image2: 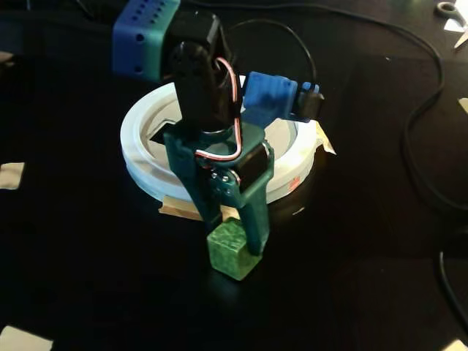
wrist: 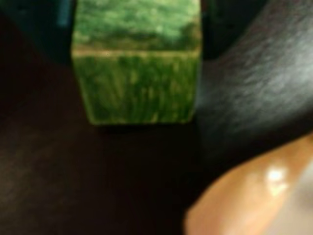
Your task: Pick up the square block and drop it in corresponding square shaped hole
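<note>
A green square block sits on the black table, just in front of a white round lid with shaped cut-outs. One dark angular hole shows on the lid's left; the arm hides the rest. My gripper reaches down onto the block, with a teal finger against its right side and the other finger behind its left. In the wrist view the block fills the gap between the dark jaws of my gripper, and both of its sides meet them. The block looks to be resting on the table.
Tan tape lies under the lid's front edge. A blurred orange-tan shape is at the lower right of the wrist view. Black cables run along the right. Paper scraps lie at the left and bottom edges.
</note>
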`<move>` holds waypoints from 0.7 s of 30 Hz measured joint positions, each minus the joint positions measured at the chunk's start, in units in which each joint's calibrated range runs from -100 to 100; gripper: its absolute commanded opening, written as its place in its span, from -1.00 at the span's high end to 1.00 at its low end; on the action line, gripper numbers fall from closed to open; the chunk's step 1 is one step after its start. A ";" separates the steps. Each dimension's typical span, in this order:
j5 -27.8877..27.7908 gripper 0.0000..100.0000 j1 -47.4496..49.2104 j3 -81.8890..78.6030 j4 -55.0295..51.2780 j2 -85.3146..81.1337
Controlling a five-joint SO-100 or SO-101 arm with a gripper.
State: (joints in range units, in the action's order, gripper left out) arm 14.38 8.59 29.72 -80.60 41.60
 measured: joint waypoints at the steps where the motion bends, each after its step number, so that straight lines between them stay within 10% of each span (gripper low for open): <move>1: 0.00 0.48 0.00 0.10 -0.58 -0.18; 13: 0.54 0.48 1.50 0.10 -11.64 -13.73; 21: 5.52 0.48 18.68 0.10 -18.33 -21.31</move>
State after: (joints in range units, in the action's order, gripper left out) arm 19.90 27.27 29.82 -98.93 20.29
